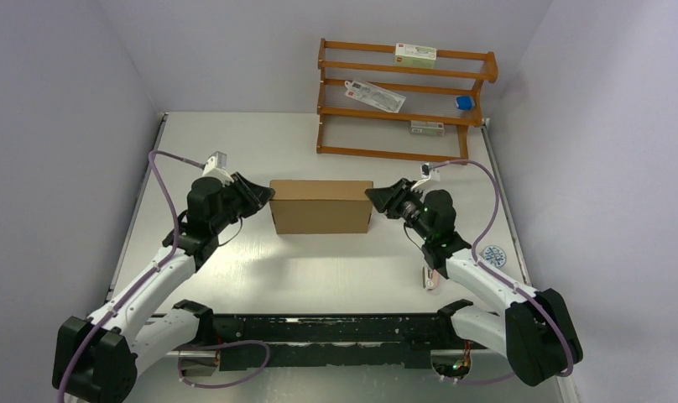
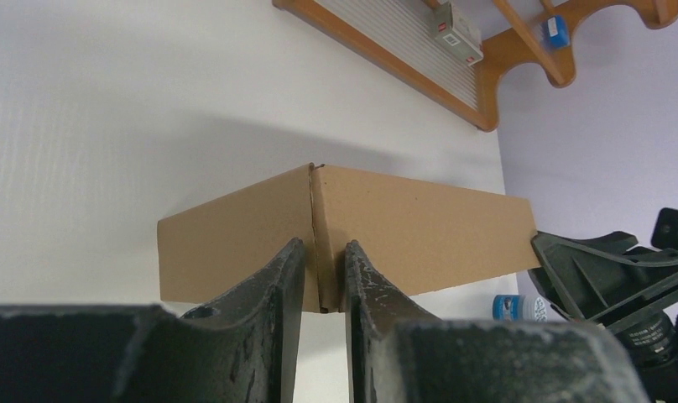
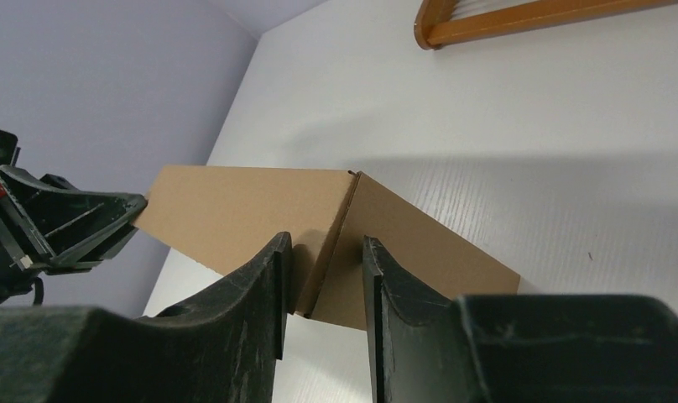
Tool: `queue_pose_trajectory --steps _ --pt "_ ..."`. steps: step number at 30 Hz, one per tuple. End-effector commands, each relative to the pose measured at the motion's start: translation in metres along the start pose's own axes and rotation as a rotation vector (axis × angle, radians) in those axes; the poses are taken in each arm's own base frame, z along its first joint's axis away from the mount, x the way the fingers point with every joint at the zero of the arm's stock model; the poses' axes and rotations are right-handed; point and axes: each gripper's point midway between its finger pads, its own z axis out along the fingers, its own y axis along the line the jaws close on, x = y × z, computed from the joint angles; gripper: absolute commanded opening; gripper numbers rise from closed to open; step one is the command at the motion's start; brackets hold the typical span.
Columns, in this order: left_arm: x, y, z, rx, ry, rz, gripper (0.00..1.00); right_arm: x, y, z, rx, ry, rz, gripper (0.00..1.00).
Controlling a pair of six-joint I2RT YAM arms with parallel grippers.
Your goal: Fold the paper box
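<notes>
1. The paper box (image 1: 320, 206) was held up as a rectangular block above the middle of the table (image 1: 336, 269), slightly toward the far edge, its long side parallel to the near edge.
2. The left gripper (image 1: 264, 195) met its left end and the right gripper (image 1: 376, 197) its right end. Each claw was open only by a narrow gap, and a vertical corner of the box lay in that gap. Whether either claw actually pinched the cardboard could not be told.
3. Uneven pushing from the two ends would likely have skewed the box or shifted it toward the far edge.
4. Closing on a wedge-shaped corner risked the fingers slipping off, or crushing the corrugated edge.
5. Too much inward pressure could have buckled the long walls, since nothing pinned the box down.
</notes>
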Motion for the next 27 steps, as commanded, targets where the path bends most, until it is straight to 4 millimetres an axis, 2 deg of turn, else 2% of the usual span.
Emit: queue_pose_trajectory --steps 1,3,5,8,13,17,20,24,27 --pt "0.099 0.120 -0.024 -0.389 0.339 -0.029 0.14 0.110 -0.109 -0.046 0.400 0.385 0.053 0.28" --pt "0.104 0.126 -0.025 -0.409 0.355 -0.033 0.12 0.114 -0.123 -0.051 0.487 0.418 0.066 0.26" --pt "0.108 0.132 -0.028 -0.433 0.376 -0.026 0.10 0.115 -0.124 -0.052 0.493 0.436 0.072 0.25" --pt "0.108 0.141 -0.033 -0.479 0.383 0.008 0.07 0.110 -0.111 -0.049 0.425 0.417 0.080 0.25" --pt "0.097 0.149 -0.042 -0.555 0.344 0.118 0.05 0.105 -0.082 -0.038 0.284 0.446 0.088 0.25" --pt "0.093 0.147 -0.045 -0.600 0.329 0.207 0.05 0.106 -0.068 -0.033 0.184 0.482 0.056 0.25" --pt "0.091 0.149 -0.046 -0.625 0.336 0.233 0.05 0.099 -0.060 -0.029 0.139 0.475 0.037 0.26" --pt "0.093 0.145 -0.041 -0.599 0.343 0.230 0.05 0.085 -0.056 -0.023 0.126 0.472 0.027 0.32" --pt "0.090 0.131 -0.032 -0.524 0.314 0.197 0.05 0.075 -0.051 -0.024 0.066 0.463 0.059 0.35"
